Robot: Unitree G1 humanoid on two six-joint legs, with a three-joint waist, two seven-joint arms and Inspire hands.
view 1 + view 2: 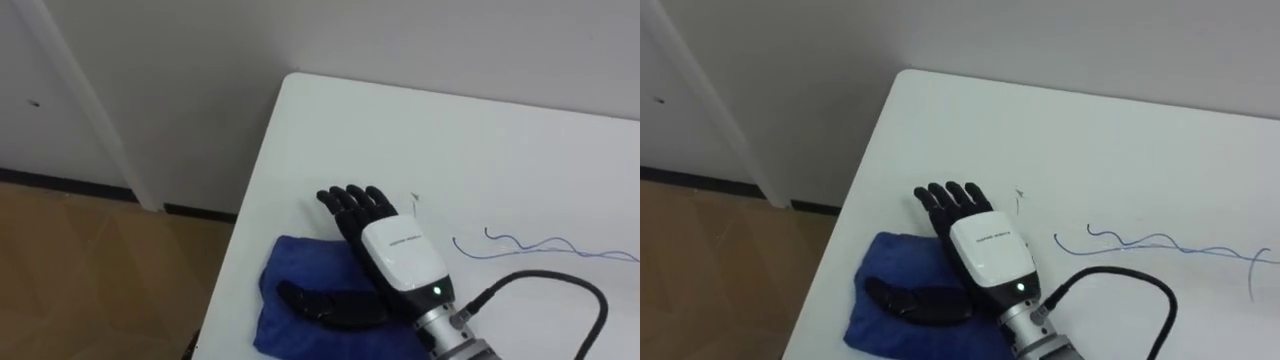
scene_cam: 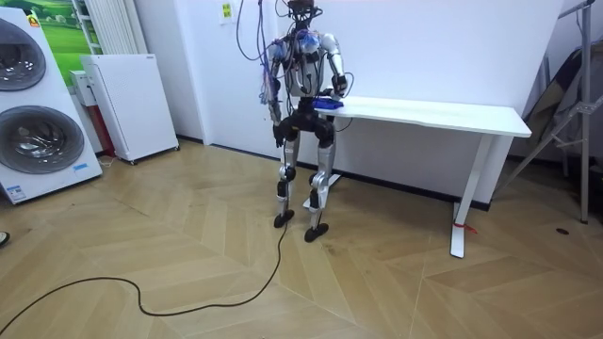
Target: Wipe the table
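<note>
A blue cloth (image 1: 300, 290) lies near the left edge of the white table (image 1: 480, 140), at its near corner. My right hand (image 1: 385, 250) rests flat on the cloth, palm down. Its fingers are straight and reach past the cloth onto the bare tabletop, and its thumb (image 1: 325, 305) lies across the cloth. A thin blue scribble (image 1: 540, 245) marks the tabletop to the right of the hand. In the room view I stand upright at the table's end on the room view's left, right hand (image 2: 335, 91) on the cloth (image 2: 323, 103). My left hand (image 2: 276, 115) hangs by my side, too small to read.
The table's left edge (image 1: 255, 190) drops to a wooden floor (image 1: 90, 270), with a white wall and a white upright post (image 1: 90, 110) behind. In the room view a white cabinet (image 2: 127, 104) and washing machines (image 2: 33, 113) stand well off at the room view's left.
</note>
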